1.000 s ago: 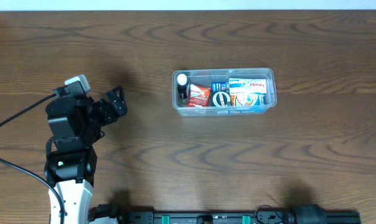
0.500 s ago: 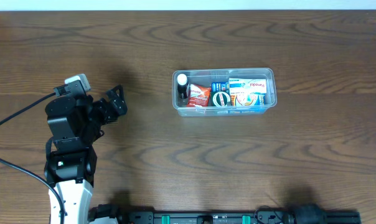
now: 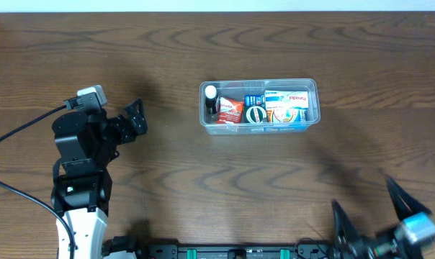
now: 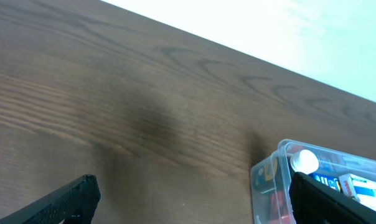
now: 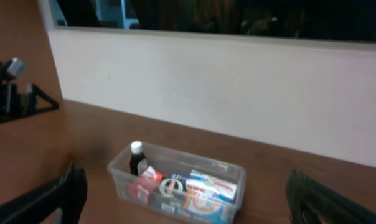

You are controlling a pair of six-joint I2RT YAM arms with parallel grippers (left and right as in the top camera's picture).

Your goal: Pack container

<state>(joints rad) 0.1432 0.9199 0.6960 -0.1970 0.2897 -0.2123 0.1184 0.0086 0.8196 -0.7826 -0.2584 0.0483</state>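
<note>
The clear plastic container (image 3: 315,101) lies at the table's middle, a little to the back. It holds a dark bottle with a white cap (image 3: 211,94) at its left end, a red packet (image 3: 230,110) and blue-and-white boxes (image 3: 288,106). My left gripper (image 3: 135,119) is open and empty, well to the left of the container, which shows at the right of the left wrist view (image 4: 266,180). My right gripper (image 3: 372,212) is open and empty at the front right, facing the container (image 5: 194,158) from a distance.
The brown wooden table (image 3: 225,180) meets a white wall (image 5: 238,81) at its far edge. The left arm's body (image 3: 77,155) and its cable stand at the front left. The left arm also shows at the far left of the right wrist view (image 5: 10,87).
My right gripper has come into the overhead view at the front right, where only the arm's base showed before. The left arm and the container have not moved.
</note>
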